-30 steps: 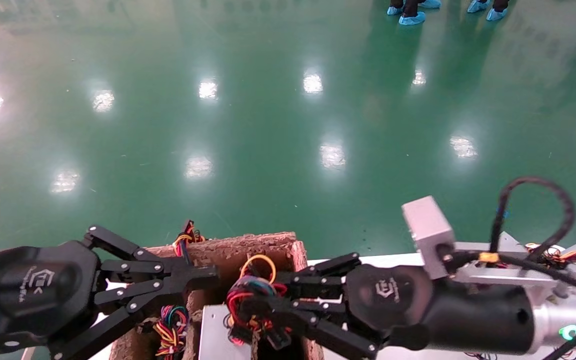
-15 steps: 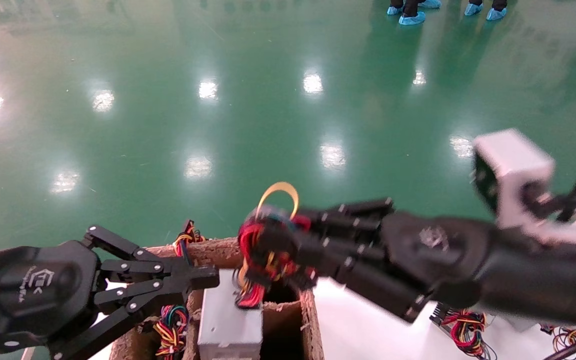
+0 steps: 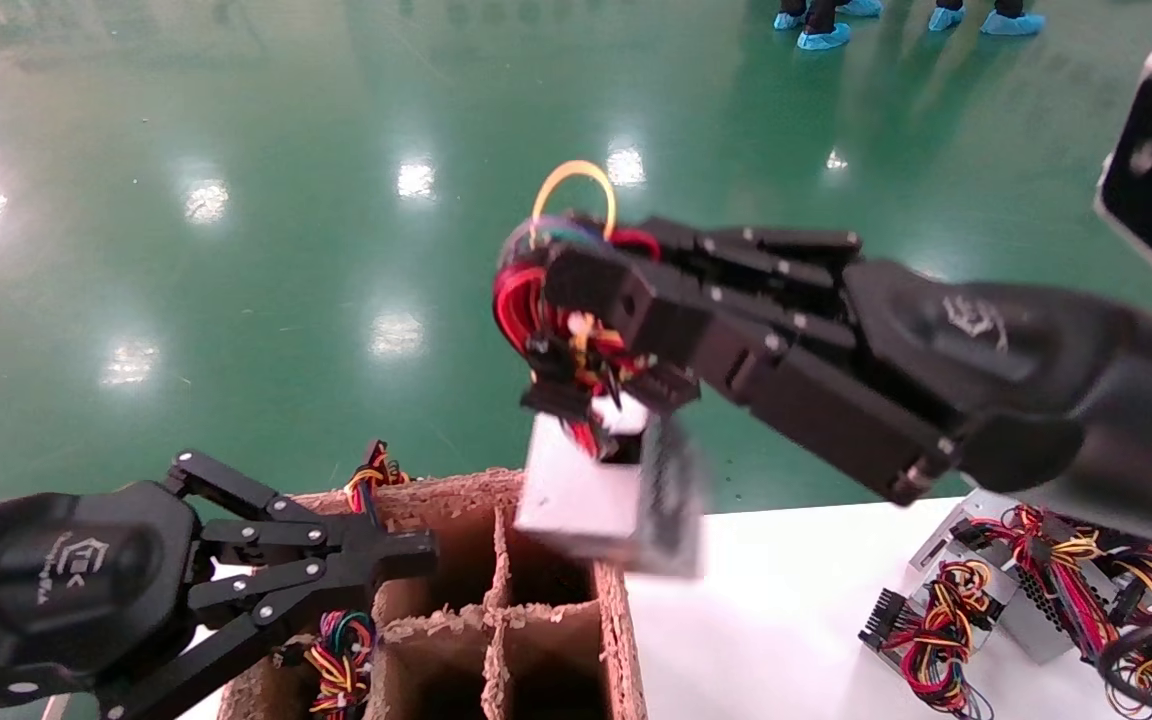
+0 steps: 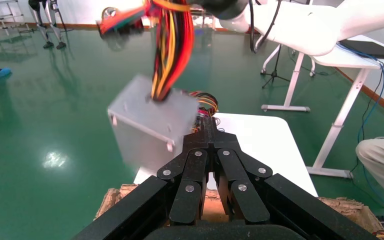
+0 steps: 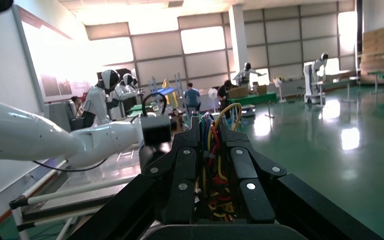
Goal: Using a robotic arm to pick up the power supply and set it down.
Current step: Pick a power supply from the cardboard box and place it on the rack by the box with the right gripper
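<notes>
Right gripper (image 3: 576, 300) was clenched on the wire bundle (image 3: 536, 300) of the power supply (image 3: 601, 490), not on its case; my right wrist view showed red and yellow leads pinched between the two fingers (image 5: 180, 175). The box hung free below the grip, tilted, in the air above the far cells of the cardboard divider tray (image 3: 496, 620) and touching nothing. Left gripper (image 3: 406, 555) sat idle at the near-left of the tray, fingers closed together with nothing between them; from its wrist view the box (image 4: 150, 120) dangled in front with the bundle running upward. Judgement: the case is rigid metal and probably heavy for its size, while the leads are soft, so the load can swing and twist on this hold, and strain falls where wires enter the case. A grasp across the flat case sides would be steadier. White table (image 3: 786, 600) to the right held other units (image 3: 1016, 590).
</notes>
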You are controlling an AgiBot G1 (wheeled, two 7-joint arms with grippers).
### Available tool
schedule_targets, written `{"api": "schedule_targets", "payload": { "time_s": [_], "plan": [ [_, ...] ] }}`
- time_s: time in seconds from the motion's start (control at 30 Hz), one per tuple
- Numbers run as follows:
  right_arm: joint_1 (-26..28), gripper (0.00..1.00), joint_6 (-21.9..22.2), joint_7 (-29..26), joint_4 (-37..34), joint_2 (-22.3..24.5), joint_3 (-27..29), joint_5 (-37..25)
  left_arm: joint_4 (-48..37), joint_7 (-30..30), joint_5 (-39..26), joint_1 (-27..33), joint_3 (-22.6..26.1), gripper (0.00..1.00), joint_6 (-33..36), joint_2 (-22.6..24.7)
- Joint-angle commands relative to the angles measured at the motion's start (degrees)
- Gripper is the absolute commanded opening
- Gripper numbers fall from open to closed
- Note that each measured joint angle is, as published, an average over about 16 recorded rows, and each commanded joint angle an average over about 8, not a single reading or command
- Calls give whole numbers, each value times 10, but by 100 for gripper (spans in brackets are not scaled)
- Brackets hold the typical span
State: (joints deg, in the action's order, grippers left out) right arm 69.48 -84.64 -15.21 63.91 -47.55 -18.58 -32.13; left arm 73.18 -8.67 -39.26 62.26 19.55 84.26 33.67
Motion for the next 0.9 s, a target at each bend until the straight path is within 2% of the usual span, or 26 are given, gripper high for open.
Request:
{"api": "schedule_targets", "payload": {
  "time_s": [0.03,0.37,0.63,0.9],
  "plan": [
    [4,0,6,-2,8,-1,2,2,0,0,0,0,0,0,0,0],
    [-3,0,35,-9,48,12,13,8,0,0,0,0,0,0,0,0],
    [-14,0,78,-17,93,37,34,16,0,0,0,0,0,0,0,0],
    [-36,0,157,-23,124,112,79,10,0,0,0,0,0,0,0,0]
  ]
}}
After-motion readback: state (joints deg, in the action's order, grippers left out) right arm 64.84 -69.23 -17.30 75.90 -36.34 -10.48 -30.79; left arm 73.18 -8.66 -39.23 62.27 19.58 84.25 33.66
